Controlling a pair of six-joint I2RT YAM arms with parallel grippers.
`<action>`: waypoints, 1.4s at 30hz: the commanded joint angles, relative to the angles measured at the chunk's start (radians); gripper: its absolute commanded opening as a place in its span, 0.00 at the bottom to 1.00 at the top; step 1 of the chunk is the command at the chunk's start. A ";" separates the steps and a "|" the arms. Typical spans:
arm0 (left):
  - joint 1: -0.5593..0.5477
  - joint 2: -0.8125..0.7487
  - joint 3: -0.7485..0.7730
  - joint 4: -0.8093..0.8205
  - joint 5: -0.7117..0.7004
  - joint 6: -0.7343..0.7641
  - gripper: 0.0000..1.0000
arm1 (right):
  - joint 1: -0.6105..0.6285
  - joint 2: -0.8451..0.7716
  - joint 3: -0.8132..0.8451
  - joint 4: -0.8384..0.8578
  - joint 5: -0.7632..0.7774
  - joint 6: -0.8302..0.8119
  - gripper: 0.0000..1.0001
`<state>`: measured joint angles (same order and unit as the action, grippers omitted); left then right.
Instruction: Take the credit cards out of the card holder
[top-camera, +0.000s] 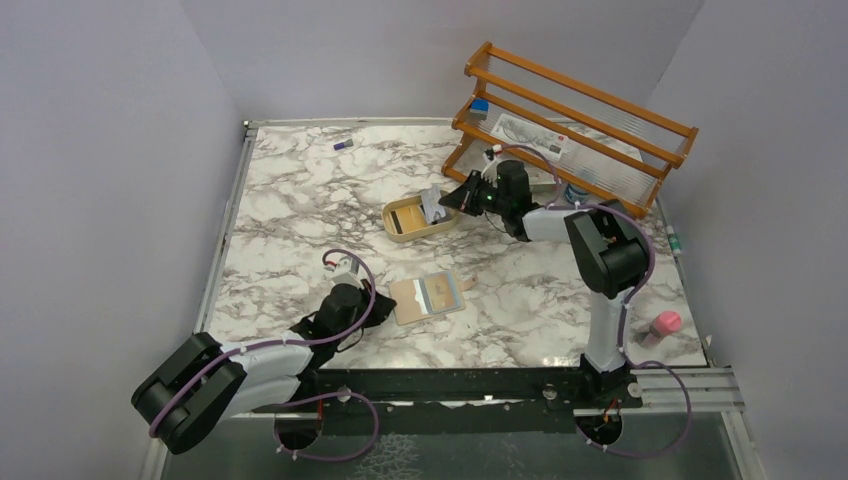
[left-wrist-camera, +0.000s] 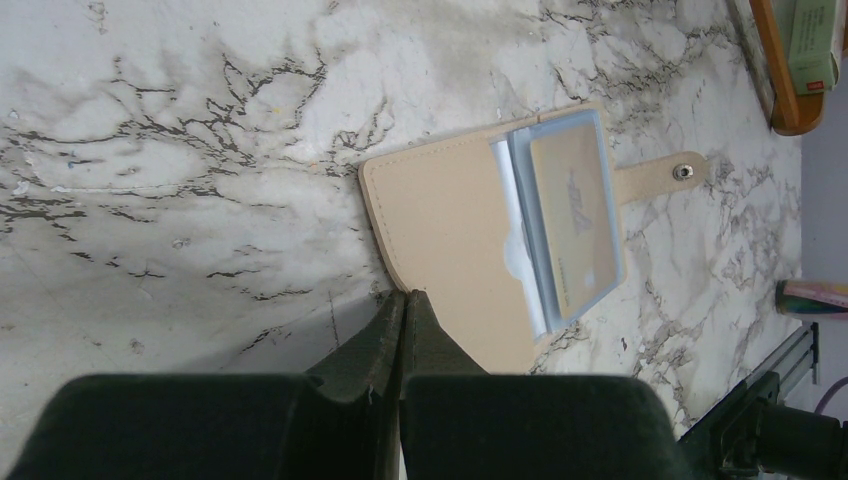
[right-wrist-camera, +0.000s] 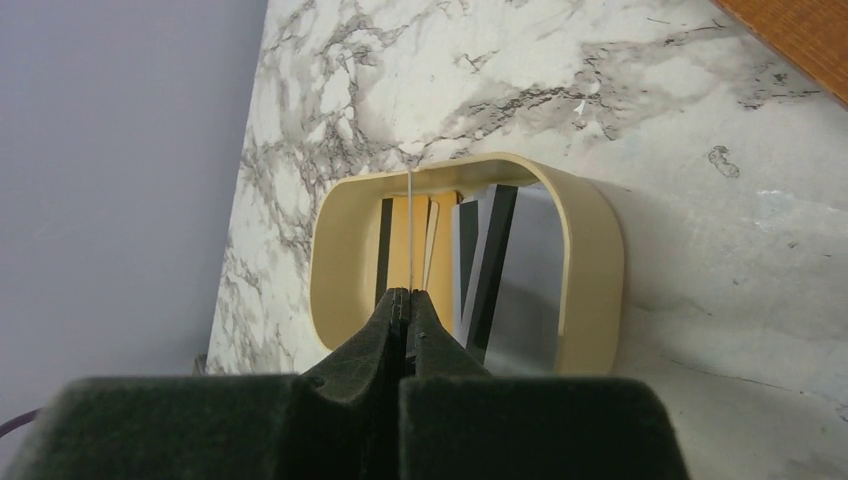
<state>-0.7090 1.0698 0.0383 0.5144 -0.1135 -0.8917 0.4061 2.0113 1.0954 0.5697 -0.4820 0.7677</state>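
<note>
Inspection of containers, for your attention.

Your right gripper is hovering over the oval tan tray, and its fingers are pinching a whitish card. That wrist's camera is seeing the card edge-on, as a thin upright line. The tray is sitting on the marble table just in front of the wooden rack. It is holding several leaning cards: dark and grey ones on the right, tan ones on the left (an exact count is not possible from these views).

The card holder is lying open and flat on the table, well apart from the tray and nearer your arm bases. Its snap tab is sticking out from the right edge. A clear, bluish plastic sleeve is sitting on the tab side, with a tan card showing in it. A sliver of white is showing beside it.

Your left gripper is resting low at the holder's plain half. Its fingers are pressed together with nothing between them. The tips are sitting right at the holder's edge, and contact cannot be confirmed.
</note>
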 joint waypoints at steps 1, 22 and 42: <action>0.002 0.029 -0.031 -0.123 -0.026 0.021 0.00 | -0.012 0.028 0.037 -0.002 -0.036 -0.026 0.00; 0.002 0.075 -0.005 -0.117 -0.026 0.030 0.00 | -0.036 0.013 0.034 -0.087 -0.024 -0.092 0.13; 0.002 0.044 -0.006 -0.129 -0.024 0.030 0.00 | -0.061 -0.337 0.131 -0.320 0.123 -0.277 0.34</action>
<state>-0.7090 1.1042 0.0563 0.5301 -0.1146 -0.8925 0.3515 1.8412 1.2083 0.3191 -0.4355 0.5896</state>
